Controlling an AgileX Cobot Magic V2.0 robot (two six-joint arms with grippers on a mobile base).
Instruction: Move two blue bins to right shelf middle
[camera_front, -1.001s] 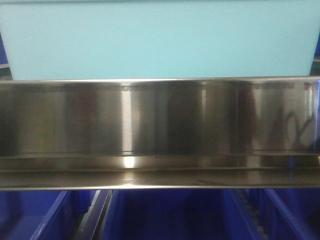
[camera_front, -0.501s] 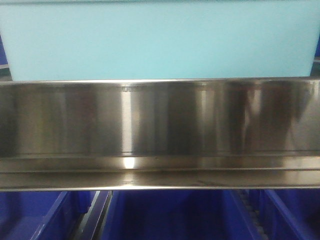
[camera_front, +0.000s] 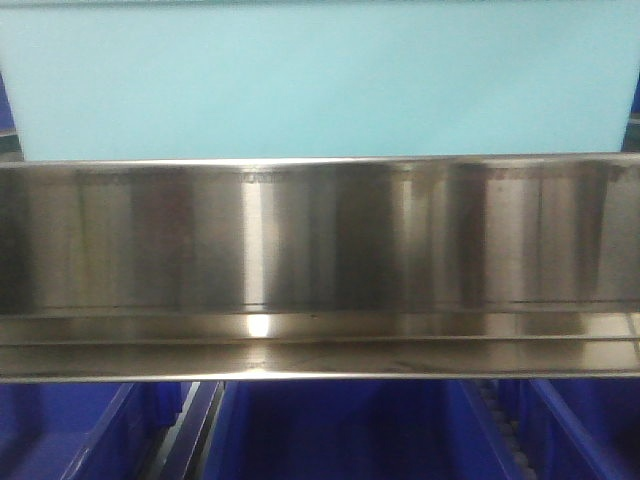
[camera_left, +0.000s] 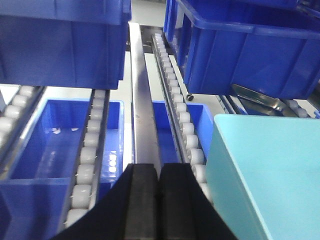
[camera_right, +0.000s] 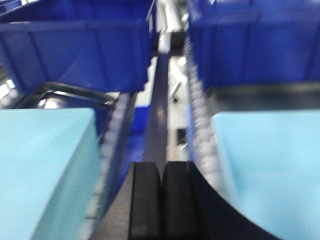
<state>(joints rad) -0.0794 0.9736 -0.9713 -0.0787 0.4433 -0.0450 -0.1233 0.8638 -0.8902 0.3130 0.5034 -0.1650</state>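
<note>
Left tool (camera_left: 150, 200), right tool (camera_right: 161, 200) closed on nothing. Blue bin (camera_left: 250, 60), upper right, looked rigid, slick, probably light; its rim offered best hold.

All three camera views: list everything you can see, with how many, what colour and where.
dark blue bins: two, dark blue, upper level on either side of the centre rail in the left wrist view; more lie below the rollers
pale turquoise bins: two, pale turquoise, lower left and lower right of the right wrist view
steel beam: one, silver, across the middle of the front view
roller tracks: several, white, running away from the camera in the left wrist view
centre rail: one, silver, between the roller tracks
left tool: one, black, shut and empty, bottom centre
right tool: one, black, shut and empty, blurred view
</note>
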